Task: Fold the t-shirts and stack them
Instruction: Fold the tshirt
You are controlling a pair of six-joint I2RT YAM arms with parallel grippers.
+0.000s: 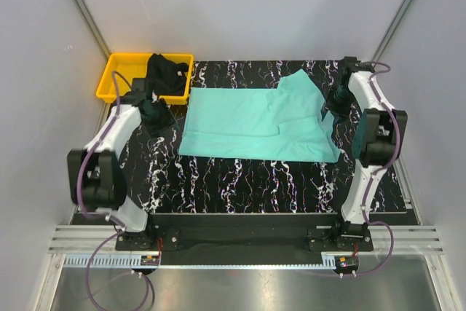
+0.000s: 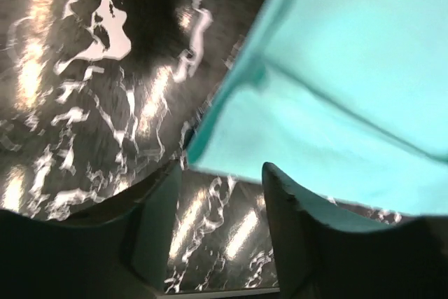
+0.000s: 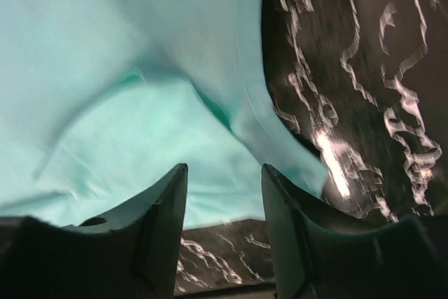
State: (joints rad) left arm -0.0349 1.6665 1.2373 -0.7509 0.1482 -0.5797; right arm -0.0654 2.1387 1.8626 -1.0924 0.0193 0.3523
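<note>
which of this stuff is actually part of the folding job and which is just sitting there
Part of the job:
teal t-shirt, spread out between the two arms
black t-shirt, bunched up in the yellow tray

Just lying about:
yellow tray, only holding the black shirt
black marbled table

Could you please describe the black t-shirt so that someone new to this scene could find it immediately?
Start at the black marbled table and look to its far left corner, where a yellow tray sits. The black t-shirt lies crumpled inside it. Unlike the turquoise t-shirt spread on the table, it is dark and bunched.
</note>
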